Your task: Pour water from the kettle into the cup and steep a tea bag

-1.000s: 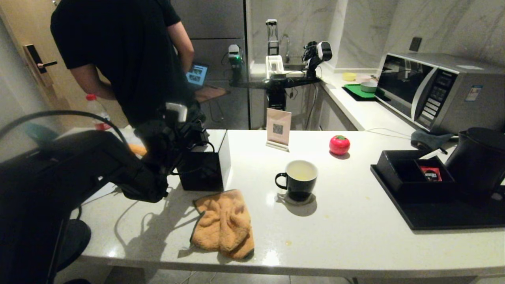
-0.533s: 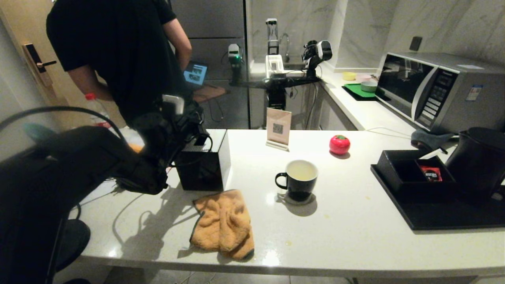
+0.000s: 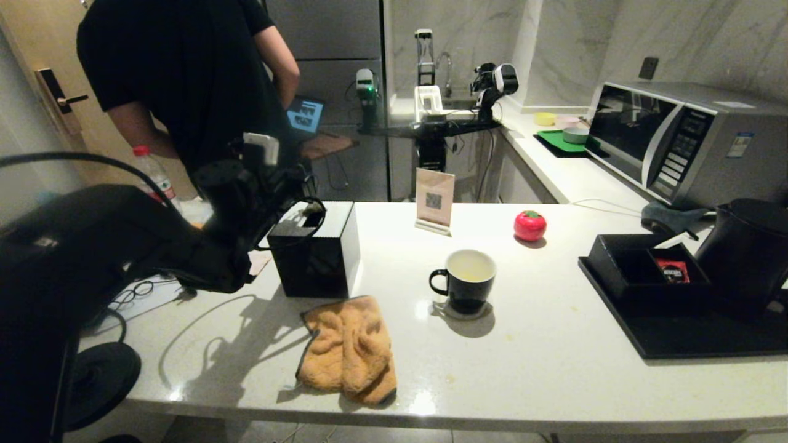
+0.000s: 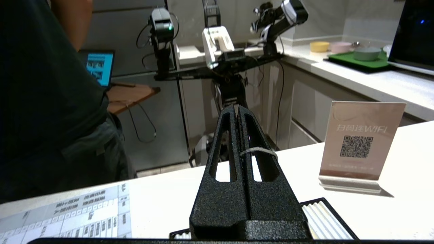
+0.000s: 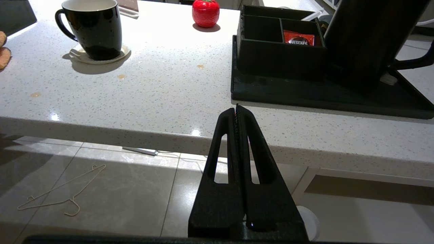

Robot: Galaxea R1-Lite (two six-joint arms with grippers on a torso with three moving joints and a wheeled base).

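Cup (image 3: 470, 280) on coaster mid-bench, pale yellowish water (image 3: 471, 268) inside: pouring judged done. Kettle (image 3: 742, 252) on black tray at right, cut off by frame edge. Tea bag unseen; steeping unconfirmed. Left pincer (image 4: 238, 113) together, raised over tissue box (image 3: 314, 249), thin string across finger. Right pincer (image 5: 236, 112) together, parked above bench edge.

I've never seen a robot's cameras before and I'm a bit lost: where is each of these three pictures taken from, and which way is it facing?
Head view: high up, facing forward and down at the counter; the left arm shows at left.
Left wrist view: behind the shut left gripper, facing the WiFi sign and a person's back.
Right wrist view: above the counter's edge, behind the shut right gripper, facing the cup and kettle.
Shared: head and right wrist views both show cup, kettle and red ornament.
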